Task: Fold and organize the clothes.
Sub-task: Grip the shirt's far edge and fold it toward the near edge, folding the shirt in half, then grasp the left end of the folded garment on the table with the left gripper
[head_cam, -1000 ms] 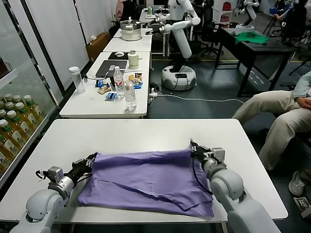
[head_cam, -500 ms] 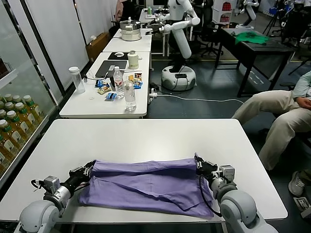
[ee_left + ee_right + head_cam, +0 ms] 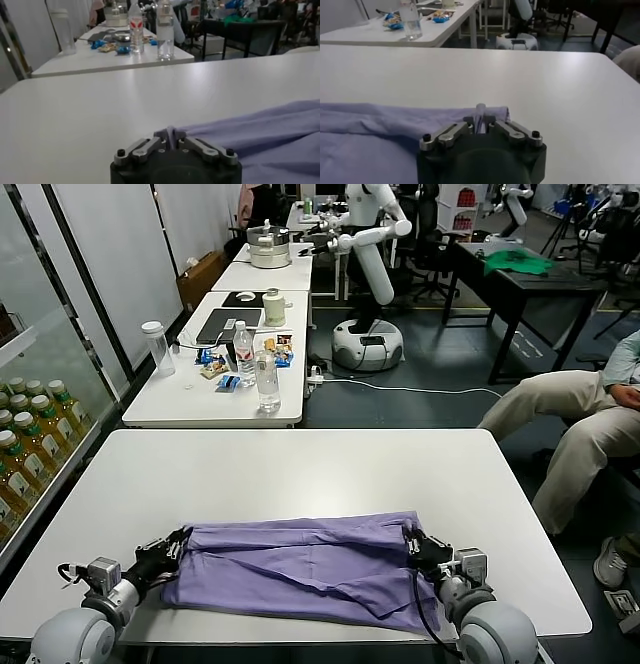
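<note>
T-shirt: the lavender T-shirt (image 3: pixel 300 569) lay on the near half of the white table (image 3: pixel 300 469), folded over itself into a wide band; plain side up, no print visible.
T-shirt edges: upper folded edge ran roughly 9 to 3 o'clock between the two grippers; a loose layer sagged toward 5 o'clock near the table's front edge.
Left gripper: the left gripper (image 3: pixel 172 550) sat low at the cloth's 9 o'clock end, close to the table surface.
Left jaws: starting to open around a small bunched pleat of the T-shirt (image 3: pixel 172 134), seen in the left wrist view; cloth trailed away from them across the table (image 3: pixel 100 95).
Right gripper: the right gripper (image 3: pixel 414 541) sat at the cloth's 3 o'clock end, near the upper folded corner.
Right jaws: opening around an upright tuck of the T-shirt (image 3: pixel 480 117), seen in the right wrist view; the rest of the fabric lay flat beside it.
Surroundings: a second table (image 3: pixel 215 399) at 12 o'clock carried bottles (image 3: pixel 266 379), a laptop and snack packets; well apart from the T-shirt.
Background: another robot (image 3: pixel 370 264) stood at 12 o'clock; a seated person's legs (image 3: pixel 560 424) at 3 o'clock.
</note>
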